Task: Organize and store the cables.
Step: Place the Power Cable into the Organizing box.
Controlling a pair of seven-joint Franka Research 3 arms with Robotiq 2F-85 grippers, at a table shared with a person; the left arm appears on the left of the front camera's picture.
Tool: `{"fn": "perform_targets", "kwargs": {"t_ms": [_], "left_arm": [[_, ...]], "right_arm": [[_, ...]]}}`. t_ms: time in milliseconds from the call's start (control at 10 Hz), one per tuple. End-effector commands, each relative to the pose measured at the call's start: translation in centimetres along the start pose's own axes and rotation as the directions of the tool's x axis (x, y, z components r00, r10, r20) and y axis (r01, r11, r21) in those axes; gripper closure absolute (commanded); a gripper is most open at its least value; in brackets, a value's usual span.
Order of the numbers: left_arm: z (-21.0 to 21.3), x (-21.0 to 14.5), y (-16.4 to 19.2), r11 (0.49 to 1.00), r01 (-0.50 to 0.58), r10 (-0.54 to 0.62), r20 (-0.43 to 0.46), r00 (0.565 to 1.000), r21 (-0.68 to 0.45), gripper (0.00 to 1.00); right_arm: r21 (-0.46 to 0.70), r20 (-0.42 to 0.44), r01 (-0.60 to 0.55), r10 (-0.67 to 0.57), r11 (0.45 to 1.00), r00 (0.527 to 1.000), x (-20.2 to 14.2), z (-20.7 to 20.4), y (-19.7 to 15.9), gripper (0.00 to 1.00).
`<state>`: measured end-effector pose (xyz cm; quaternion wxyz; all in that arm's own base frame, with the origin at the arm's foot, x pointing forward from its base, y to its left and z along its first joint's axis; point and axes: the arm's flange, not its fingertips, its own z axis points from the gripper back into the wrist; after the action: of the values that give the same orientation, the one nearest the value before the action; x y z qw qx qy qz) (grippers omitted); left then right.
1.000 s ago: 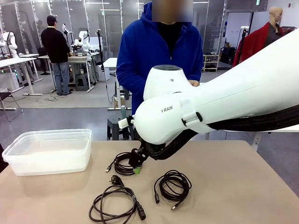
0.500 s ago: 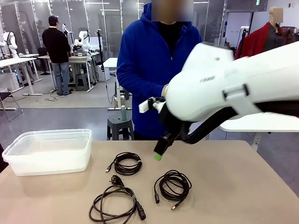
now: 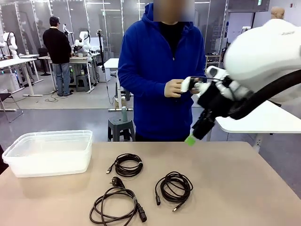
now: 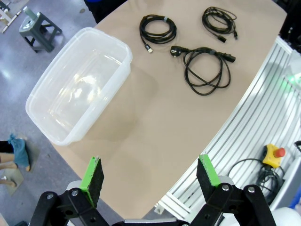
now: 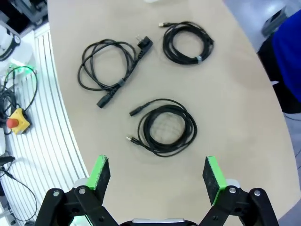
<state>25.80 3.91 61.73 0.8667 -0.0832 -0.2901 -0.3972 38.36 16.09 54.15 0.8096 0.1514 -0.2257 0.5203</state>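
Over the table's [image 4: 155, 117] far right side: right gripper [image 3: 192, 138] raised clear, fingers spread wide, nothing between the pads. One second back, lower but still well above the table; half a second back, already lifting away. Coil left flat in the same spot, not carried. Reads as a grasp missed or given up, so no progress yet toward storing. Left gripper [image 4: 150, 173] likewise spread and empty, high over the tabletop.

All three cables lying on the table; clear bin [image 3: 19, 141] at left, nothing in it.
- Small coil: plug tail pointing left, toward the bin.
- Power cable [image 3: 115, 205]: loose loop, long axis diagonal, wall plug at far end near the small coil, socket end toward near edge.
- Third coil [image 3: 175, 186]: both ends trailing toward near edge, slightly leftward.
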Motion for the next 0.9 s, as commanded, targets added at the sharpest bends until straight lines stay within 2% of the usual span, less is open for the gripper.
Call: {"fn": "perform_targets", "kwargs": {"t_ms": [0, 100, 300, 400, 700, 800], "left_arm": [[0.0, 0.0, 0.0, 1.0, 0.001, -0.001, 0.0, 1.0, 0.0, 0.0], [0.0, 0.0, 0.0, 1.0, 0.001, -0.001, 0.0, 1.0, 0.0, 0.0], [0.0, 0.0, 0.0, 1.0, 0.001, -0.001, 0.0, 1.0, 0.0, 0.0], [0.0, 0.0, 0.0, 1.0, 0.001, -0.001, 0.0, 1.0, 0.0, 0.0], [0.0, 0.0, 0.0, 1.0, 0.001, -0.001, 0.0, 1.0, 0.0, 0.0], [0.0, 0.0, 0.0, 1.0, 0.001, -0.001, 0.0, 1.0, 0.0, 0.0]], "right_arm": [[-0.033, 0.08, 0.003, 0.0, 0.999, 0.997, -4.8, 2.8, -0.6, 0.0], [-0.065, 0.125, 0.03, -0.021, 0.997, 0.992, -7.1, 4.6, -1.0, 0.0], [-0.136, 0.127, 0.074, -0.057, 0.988, 0.99, -10.8, 7.5, -0.4, 0.0], [-0.156, 0.076, 0.181, -0.171, 0.971, 0.982, -12.0, 9.2, -0.6, 0.0], [-0.158, 0.018, 0.219, -0.219, 0.963, 0.976, -15.2, 12.0, -0.8, 0.0], [-0.154, 0.028, 0.233, -0.231, 0.96, 0.973, -16.4, 12.3, -0.7, 0.0]]}}
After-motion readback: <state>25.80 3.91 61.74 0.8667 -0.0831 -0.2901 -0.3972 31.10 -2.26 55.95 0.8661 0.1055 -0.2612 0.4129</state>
